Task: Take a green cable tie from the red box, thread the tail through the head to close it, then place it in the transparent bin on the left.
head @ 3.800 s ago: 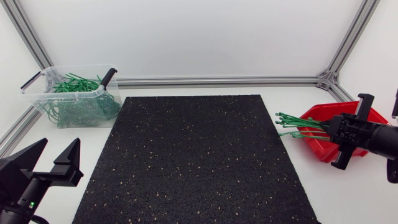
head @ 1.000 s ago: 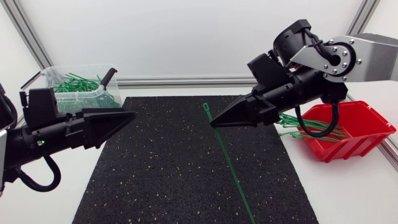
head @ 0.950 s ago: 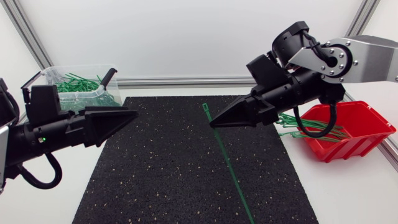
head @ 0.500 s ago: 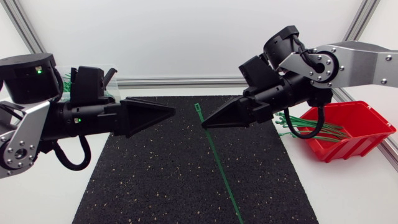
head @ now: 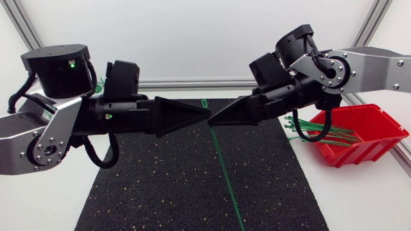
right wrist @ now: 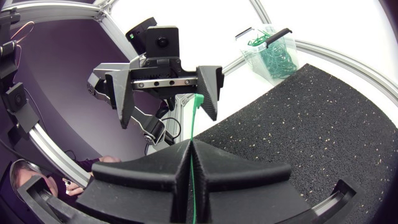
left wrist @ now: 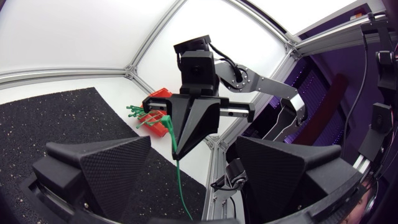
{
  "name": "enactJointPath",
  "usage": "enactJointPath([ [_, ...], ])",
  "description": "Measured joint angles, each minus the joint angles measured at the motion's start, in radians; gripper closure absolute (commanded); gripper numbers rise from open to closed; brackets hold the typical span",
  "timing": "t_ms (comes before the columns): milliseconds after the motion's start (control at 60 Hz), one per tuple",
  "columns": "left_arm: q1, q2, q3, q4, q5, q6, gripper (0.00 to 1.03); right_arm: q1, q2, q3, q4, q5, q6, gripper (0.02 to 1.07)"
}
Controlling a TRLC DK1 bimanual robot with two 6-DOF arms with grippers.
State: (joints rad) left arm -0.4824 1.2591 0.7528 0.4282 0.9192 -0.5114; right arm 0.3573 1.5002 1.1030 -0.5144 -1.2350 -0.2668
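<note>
Two pincers tip to tip over the mat, with one green tie between them.

Our right pincer (head: 215,119) is pressed together on a green cable tie (head: 222,168), pinching it near the head end. The head stands just past the tips and the long tail runs out over the black mat (head: 154,186). Our left pincer (right wrist: 168,117) faces it with its fingers spread. The tie's head end stands between them, close beside one finger — whether it touches, we cannot tell. More green ties stick out of the red box (head: 371,138) on the bench (head: 359,202) at our right. The transparent bin (right wrist: 273,53), with green ties in it, stands well apart on our left side.
</note>
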Motion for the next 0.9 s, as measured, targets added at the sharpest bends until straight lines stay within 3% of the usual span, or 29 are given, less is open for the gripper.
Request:
enactJointPath([
  [133, -0.003, 0.001, 0.000, 0.018, 0.000, -0.017, 0.32, -0.013, -0.003, -0.018, 0.043, -0.011, 0.042, 1.01],
  [150, -0.003, 0.002, 0.000, 0.018, 0.000, -0.019, 0.39, -0.013, -0.003, -0.020, 0.047, -0.011, 0.047, 1.01],
  [183, -0.003, 0.005, 0.000, 0.020, 0.000, -0.026, 0.42, -0.013, -0.003, -0.022, 0.053, -0.016, 0.059, 1.01],
  [367, -0.003, 0.019, 0.000, 0.034, 0.000, -0.042, 0.45, -0.013, -0.003, -0.025, 0.074, -0.023, 0.084, 1.01],
  [433, -0.003, 0.023, 0.000, 0.042, 0.000, -0.043, 0.53, -0.013, -0.003, -0.025, 0.074, -0.023, 0.085, 1.01],
  [600, -0.006, 0.038, 0.000, 0.050, 0.000, -0.046, 0.61, -0.013, -0.003, -0.026, 0.074, -0.024, 0.085, 1.01],
  [817, -0.018, 0.060, 0.000, 0.056, 0.000, -0.046, 0.62, -0.012, -0.004, -0.026, 0.074, -0.026, 0.088, 1.01],
  [900, -0.018, 0.063, 0.002, 0.056, 0.000, -0.046, 0.67, -0.012, -0.004, -0.027, 0.078, -0.026, 0.088, 1.01],
])
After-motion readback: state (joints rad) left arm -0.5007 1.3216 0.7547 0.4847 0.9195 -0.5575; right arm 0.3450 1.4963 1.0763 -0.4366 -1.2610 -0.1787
